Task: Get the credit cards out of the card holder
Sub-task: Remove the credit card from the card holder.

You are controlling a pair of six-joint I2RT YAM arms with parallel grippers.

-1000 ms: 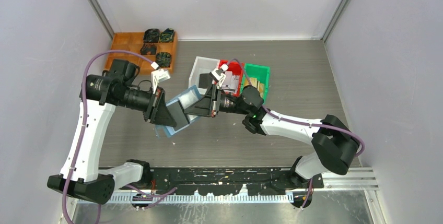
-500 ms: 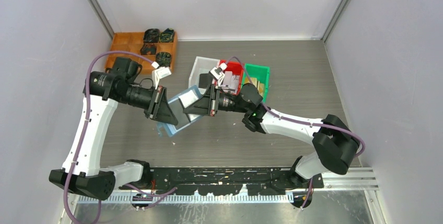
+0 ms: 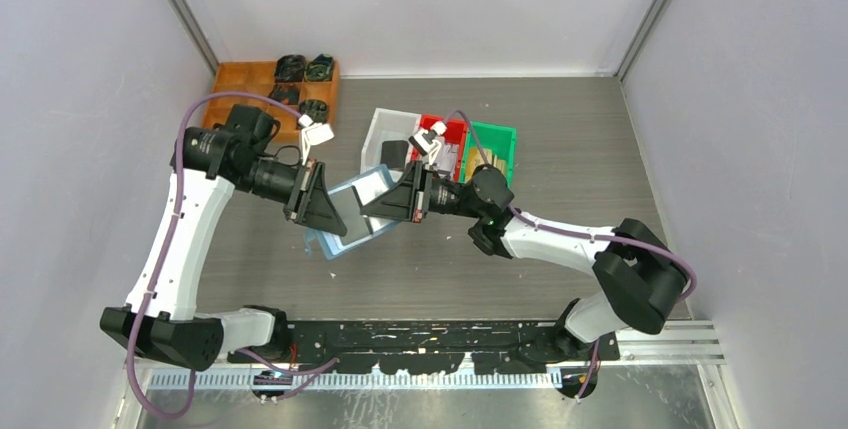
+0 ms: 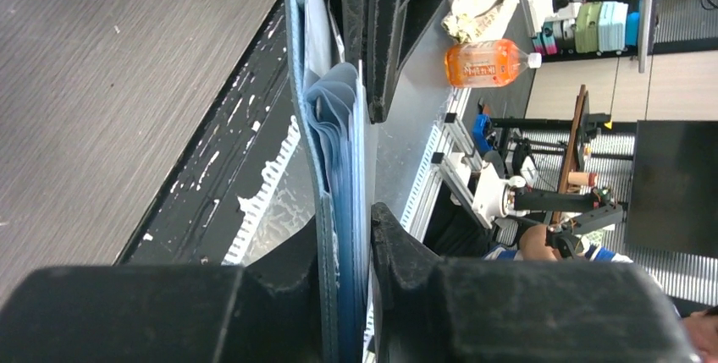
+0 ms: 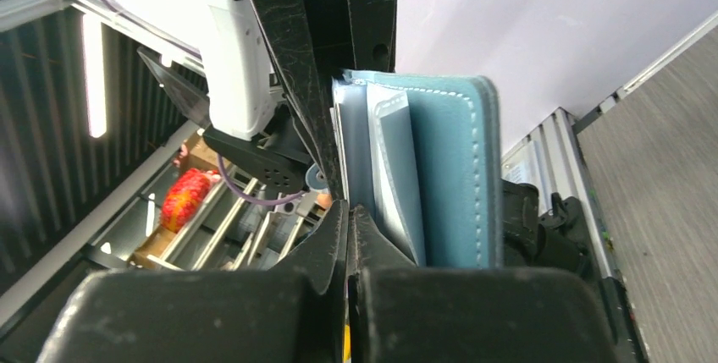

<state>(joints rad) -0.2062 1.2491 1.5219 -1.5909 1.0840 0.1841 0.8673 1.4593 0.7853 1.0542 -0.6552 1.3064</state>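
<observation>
With our left claw [image 4: 347, 221] clamping the card holder [image 4: 335, 126] and our right claw [image 5: 347, 211] pinched shut among its leaves, we should pull straight, slowly.

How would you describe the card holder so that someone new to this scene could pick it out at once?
Look at the middle of the grey table, just in front of the three plastic bins. There the left gripper and right gripper meet, pinching the card holder between them. It is the only soft, slate-blue folding wallet, opened to show pale leaves.
</observation>
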